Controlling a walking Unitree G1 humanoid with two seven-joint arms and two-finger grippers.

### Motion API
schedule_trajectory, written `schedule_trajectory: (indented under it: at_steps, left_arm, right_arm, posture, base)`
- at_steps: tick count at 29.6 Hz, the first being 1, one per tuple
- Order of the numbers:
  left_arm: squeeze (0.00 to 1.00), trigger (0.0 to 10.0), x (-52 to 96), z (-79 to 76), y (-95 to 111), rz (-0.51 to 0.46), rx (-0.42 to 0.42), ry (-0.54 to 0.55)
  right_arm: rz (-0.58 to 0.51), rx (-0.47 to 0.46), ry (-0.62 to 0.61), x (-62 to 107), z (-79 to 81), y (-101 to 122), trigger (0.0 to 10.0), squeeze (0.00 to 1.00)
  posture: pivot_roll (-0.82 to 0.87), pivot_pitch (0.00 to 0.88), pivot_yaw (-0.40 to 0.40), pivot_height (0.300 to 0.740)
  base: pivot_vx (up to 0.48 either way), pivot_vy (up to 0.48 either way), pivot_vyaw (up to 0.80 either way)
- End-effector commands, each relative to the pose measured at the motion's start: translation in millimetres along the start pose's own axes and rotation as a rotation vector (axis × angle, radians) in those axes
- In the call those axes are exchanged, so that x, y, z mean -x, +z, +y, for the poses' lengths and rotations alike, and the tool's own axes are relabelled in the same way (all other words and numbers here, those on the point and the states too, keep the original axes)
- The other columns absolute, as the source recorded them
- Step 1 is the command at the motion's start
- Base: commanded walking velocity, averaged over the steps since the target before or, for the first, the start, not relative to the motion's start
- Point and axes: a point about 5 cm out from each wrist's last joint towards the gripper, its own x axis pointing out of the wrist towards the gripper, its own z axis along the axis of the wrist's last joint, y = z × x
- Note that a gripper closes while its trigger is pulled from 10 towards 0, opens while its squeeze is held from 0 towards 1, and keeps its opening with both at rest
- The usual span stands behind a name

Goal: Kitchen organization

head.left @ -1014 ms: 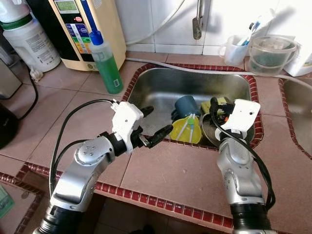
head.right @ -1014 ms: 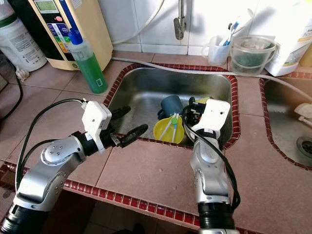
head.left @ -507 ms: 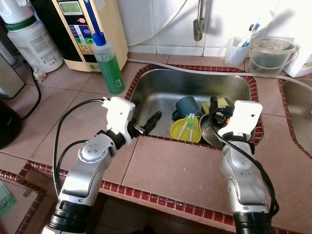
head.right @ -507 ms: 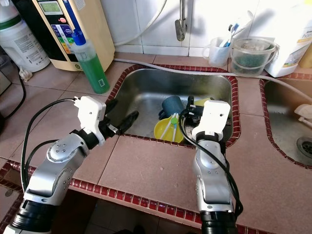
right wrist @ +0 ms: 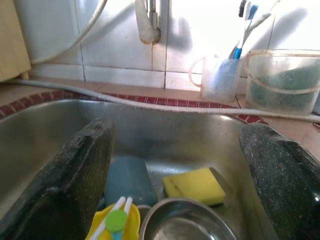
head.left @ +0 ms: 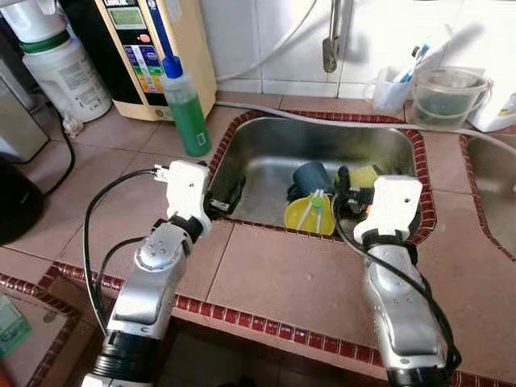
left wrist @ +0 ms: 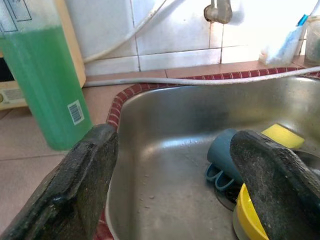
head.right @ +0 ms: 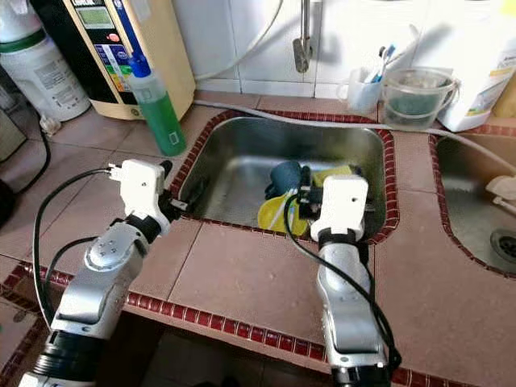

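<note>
Lying sideways, dark blue mug (head.left: 311,175)

Bright daylight, glare on tiles, slight blur.

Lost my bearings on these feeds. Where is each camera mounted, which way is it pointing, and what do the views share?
Left and right eye views: on the head, looking forward and down at the sink; both silver arms show, left tool and right tool at its near rim.
Left wrist view: looks along the left tool's open fingers across the basin, past the green bottle.
Right wrist view: looks along the right tool's open fingers toward the faucet.
Shared: blue cup, yellow sponge.
</note>
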Motion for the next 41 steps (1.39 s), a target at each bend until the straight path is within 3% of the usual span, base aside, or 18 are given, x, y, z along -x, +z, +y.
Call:
schedule_trajectory:
  at_steps: [1,7,11,22,35,41]
  left_arm:
    - [0.0,10.0,4.4,7.9,-6.1,0.018,0.005,0.046]
    - [0.0,10.0,10.7,9.9,-7.9,0.004,0.057,0.114]
    - [0.0,10.0,15.1,7.6,-10.1,0.006,0.048,0.123]
    - [0.0,10.0,28.9,-3.9,-15.7,0.016,0.063,0.067]
    - [0.0,10.0,30.9,-7.6,-15.0,0.012,0.066,0.026]
    - [0.0,10.0,31.4,-8.3,-15.4,0.012,0.072,0.018]
  right_arm:
    - [-0.041,0.008,0.017,3.1,3.4,8.1,10.0,0.0]
    - [-0.047,0.017,0.023,12.2,2.4,7.2,10.0,0.0]
    - [-0.045,0.01,0.023,16.3,2.5,6.1,10.0,0.0]
    - [-0.017,-0.004,0.047,30.1,8.2,0.6,10.0,0.0]
    - [-0.009,0.0,0.062,32.8,9.4,0.5,10.0,0.0]
    - [-0.003,-0.001,0.062,33.7,9.4,-0.8,10.0,0.0]
  posture:
    - [-0.22,0.076,0.124,0.74]
    - [-0.22,0.066,0.11,0.74]
    - [-0.21,0.062,0.101,0.74]
    - [-0.2,0.049,0.08,0.74]
    - [-0.21,0.041,0.065,0.74]
    - [-0.21,0.037,0.066,0.74]
  base:
    - [0.0,0.0,0.0]
    - [0.0,0.0,0.0]
    - [0.0,0.0,0.0]
    - [0.0,0.0,0.0]
    - [0.0,0.0,0.0]
    - [0.0,-0.306,0.0]
